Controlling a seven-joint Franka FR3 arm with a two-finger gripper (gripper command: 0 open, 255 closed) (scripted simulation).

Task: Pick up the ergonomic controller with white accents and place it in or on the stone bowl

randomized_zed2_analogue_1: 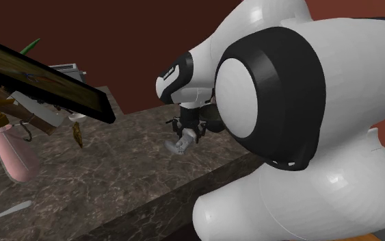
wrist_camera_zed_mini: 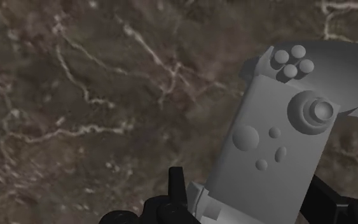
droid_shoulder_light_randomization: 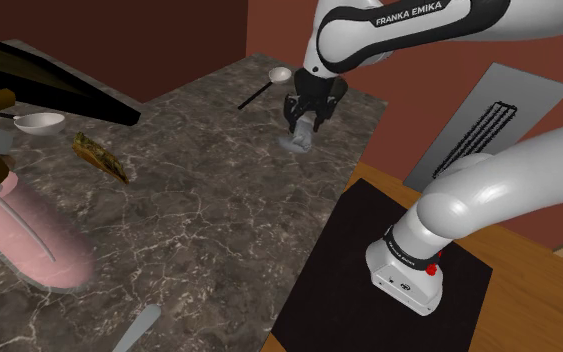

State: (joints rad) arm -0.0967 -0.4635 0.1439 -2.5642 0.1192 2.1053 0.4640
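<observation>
The controller (droid_shoulder_light_randomization: 300, 140) is plain grey, with a thumbstick and several round buttons on its face (wrist_camera_zed_mini: 273, 140). It sits at the far end of the dark marble counter (droid_shoulder_light_randomization: 219, 230), near the shoulder view's right edge of the counter. My black gripper (droid_shoulder_light_randomization: 307, 125) reaches down onto it from above. In the wrist view the two fingers stand on either side of the controller's lower end and clasp it, gripper (wrist_camera_zed_mini: 250, 194). In the second exterior view the controller (randomized_zed2_analogue_1: 182, 144) hangs tilted under the gripper (randomized_zed2_analogue_1: 188, 131), just over the counter top.
A spoon (droid_shoulder_light_randomization: 280, 74) lies just behind the controller. Toward the shoulder view's left are a pink bottle (droid_shoulder_light_randomization: 29, 235), a white ladle (droid_shoulder_light_randomization: 39, 122), a brownish item (droid_shoulder_light_randomization: 101, 157) and a tilted black slab (droid_shoulder_light_randomization: 49, 75). A grey utensil (droid_shoulder_light_randomization: 139, 328) lies at the near edge.
</observation>
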